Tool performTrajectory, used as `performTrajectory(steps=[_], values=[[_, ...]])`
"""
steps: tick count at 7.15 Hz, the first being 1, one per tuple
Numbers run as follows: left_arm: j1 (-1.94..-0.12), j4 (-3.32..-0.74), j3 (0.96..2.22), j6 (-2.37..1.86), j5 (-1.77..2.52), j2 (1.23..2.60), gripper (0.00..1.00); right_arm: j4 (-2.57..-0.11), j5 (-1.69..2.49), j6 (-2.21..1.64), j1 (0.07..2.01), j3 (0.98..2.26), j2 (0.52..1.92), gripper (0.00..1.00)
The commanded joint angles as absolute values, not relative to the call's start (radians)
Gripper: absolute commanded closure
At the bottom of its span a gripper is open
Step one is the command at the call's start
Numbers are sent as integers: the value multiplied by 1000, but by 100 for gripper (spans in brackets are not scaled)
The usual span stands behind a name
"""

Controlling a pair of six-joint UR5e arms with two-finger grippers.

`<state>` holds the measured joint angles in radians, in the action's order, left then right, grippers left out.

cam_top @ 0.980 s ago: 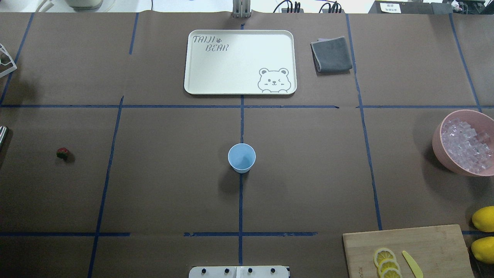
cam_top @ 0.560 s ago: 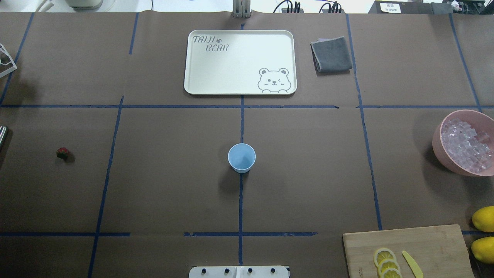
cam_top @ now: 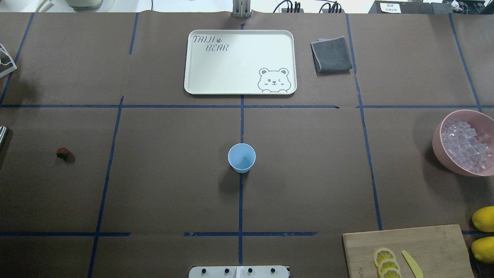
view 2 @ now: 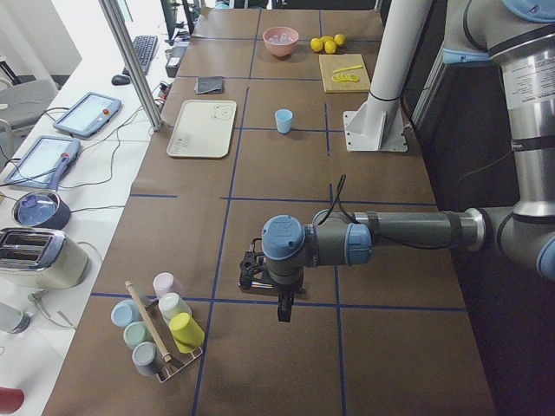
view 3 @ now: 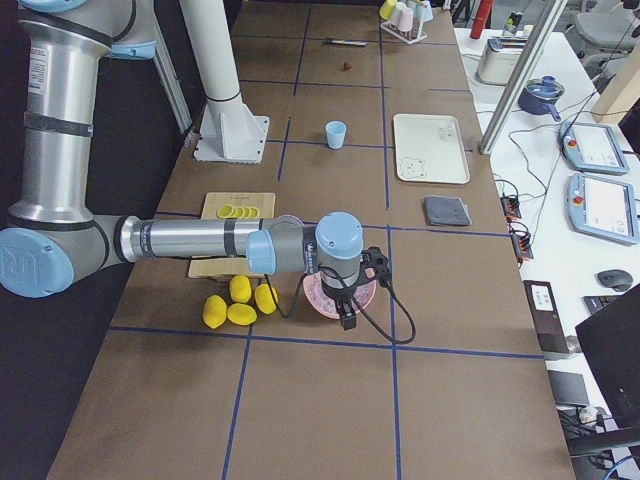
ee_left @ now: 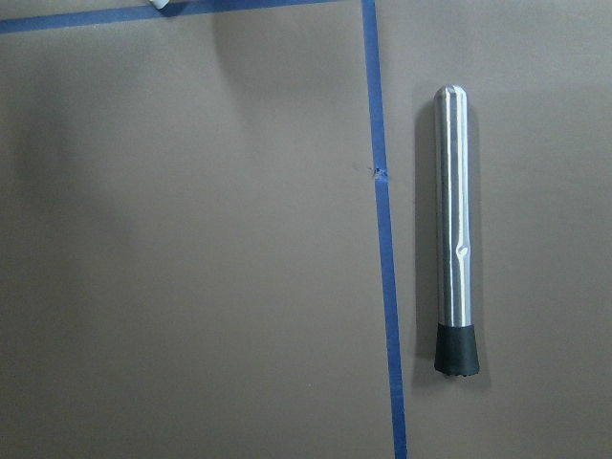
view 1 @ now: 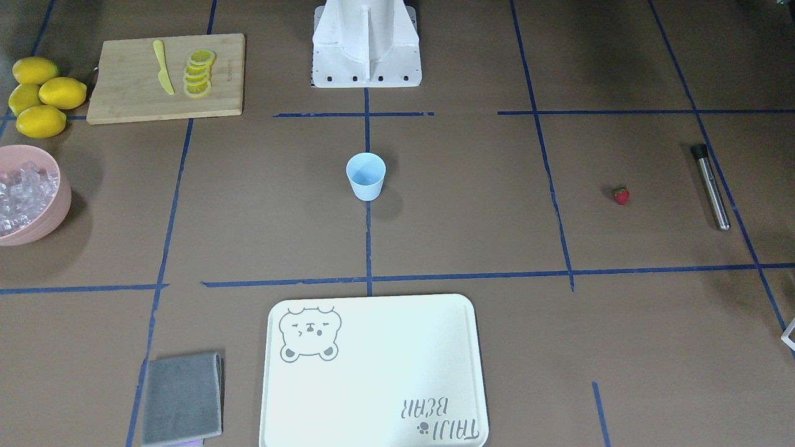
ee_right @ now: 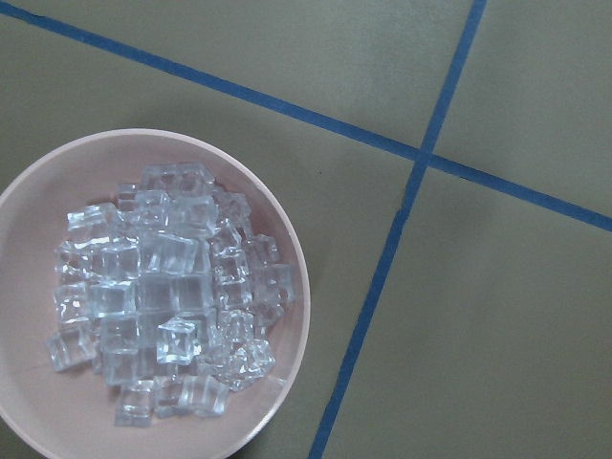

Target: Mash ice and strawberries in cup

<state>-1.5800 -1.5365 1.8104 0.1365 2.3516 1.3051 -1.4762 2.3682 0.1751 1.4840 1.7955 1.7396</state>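
The light-blue cup stands upright and empty at the table's middle; it also shows in the front view. One small red strawberry lies on the paper far to the left. The ice fills a pink bowl at the right edge; in the right wrist view the ice lies below the camera. My left gripper hangs over the table's left end, above a steel muddler. My right gripper hangs over the pink bowl. I cannot tell whether either gripper is open.
A white bear tray and a grey cloth lie at the far side. A cutting board with lemon slices and a yellow knife sits front right, beside whole lemons. A rack of cups stands at the left end.
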Motion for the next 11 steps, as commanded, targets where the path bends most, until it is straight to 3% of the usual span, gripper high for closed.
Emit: performTrajectory(steps=[1,3,7,11], values=[[-1580,-1537,1812,137,2352,1305,0,-1367,2364,-1,1375,1789,1738,1],[-1580,-1537,1813,137,2352,1305,0,-1264,2352,-179,1291,1781,1720,1],[-1580,-1537,1813,137,2353,1305,0,-1239,2241,-216,1203,1703,1631,10],[-1580,-1539,1813,137,2353,1307,0,-1239,2204,-213,1151,1677,1631,16]])
